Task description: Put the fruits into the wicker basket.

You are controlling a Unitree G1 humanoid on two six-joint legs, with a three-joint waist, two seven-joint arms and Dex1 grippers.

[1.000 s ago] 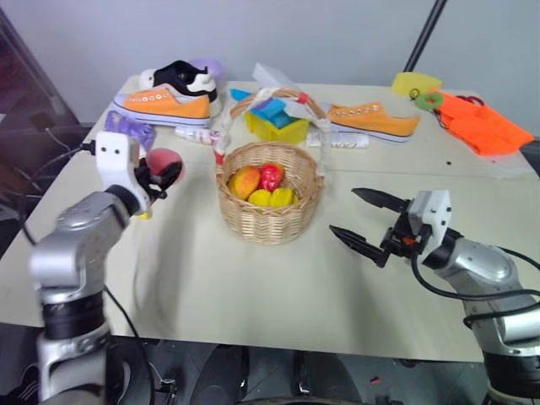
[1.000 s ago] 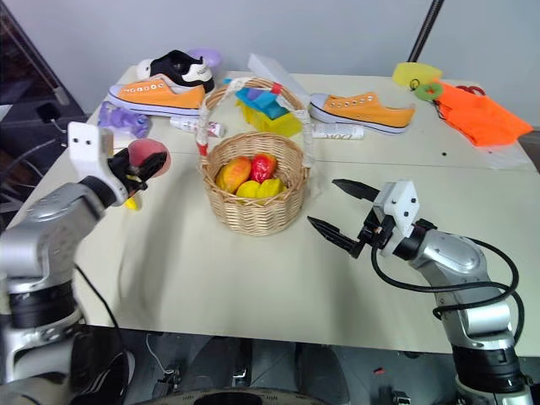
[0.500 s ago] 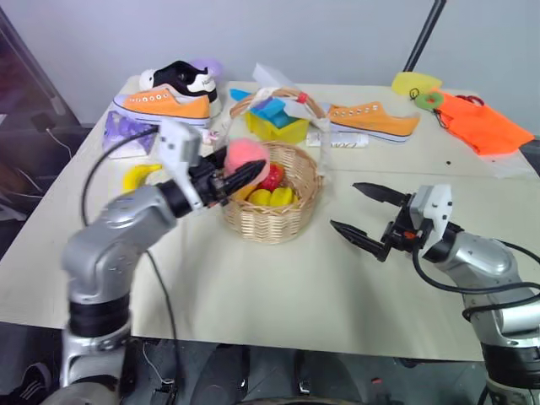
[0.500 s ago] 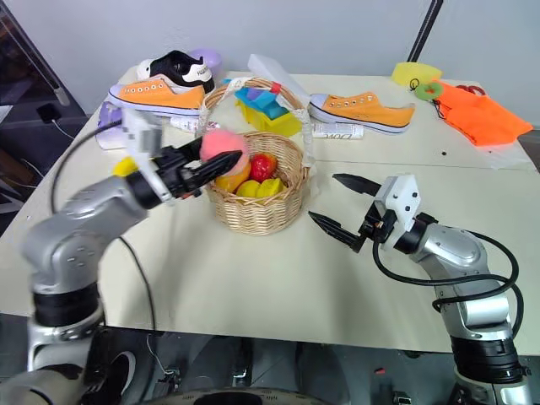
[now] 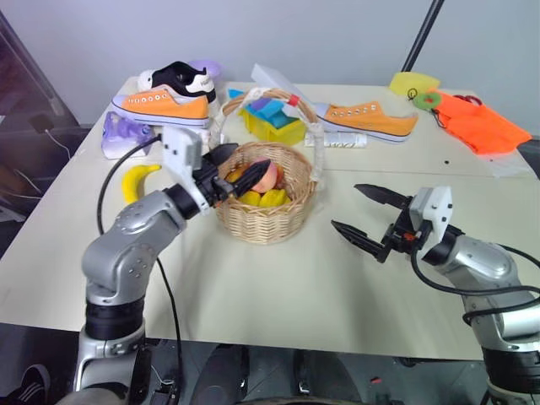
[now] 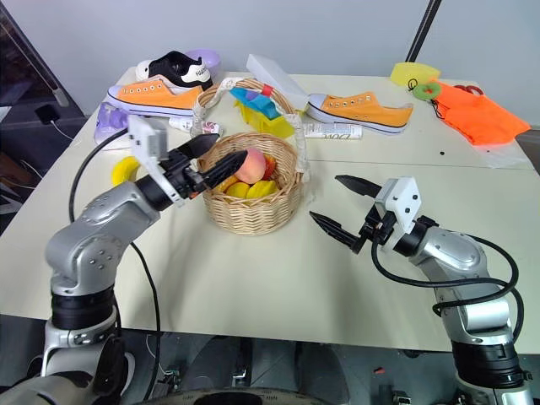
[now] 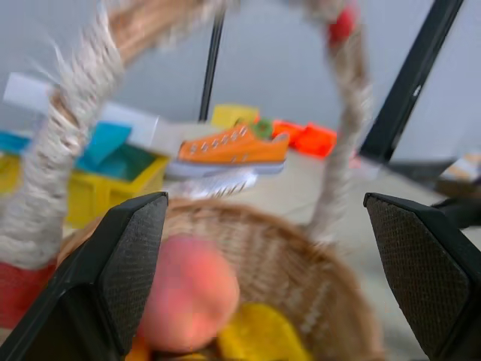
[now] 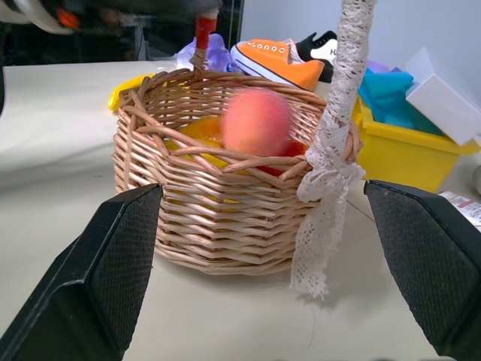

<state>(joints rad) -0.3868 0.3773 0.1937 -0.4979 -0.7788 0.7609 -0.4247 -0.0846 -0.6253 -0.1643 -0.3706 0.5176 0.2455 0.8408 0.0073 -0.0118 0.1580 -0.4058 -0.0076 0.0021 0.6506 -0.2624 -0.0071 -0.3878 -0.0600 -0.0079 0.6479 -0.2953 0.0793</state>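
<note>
Two end effectors, both with jaws spread wide. The left end effector reaches over the near rim of the basket; its fingers stand apart with nothing between them, and the peach sits just beyond the fingertips, over the other fruits in the basket, apparently just let go. In the left wrist view the peach lies beside one pad, not clamped. The right end effector hangs over the bench, well apart from the basket on its right side, empty and touching nothing.

Step in hand, as judged: release of the peach into the basket. To do it well, the jaws should stay wide until the fruit has settled among the others; the withdrawal should go up and back along the line of approach, so the fingers clear the rim and the handle, which arches close above the left end effector. A sideways pull could snag the handle wrap or tip the basket.

One banana lies on the bench to the left of the basket, behind the left arm, not yet put in. It would be the next fruit to fetch.
</note>
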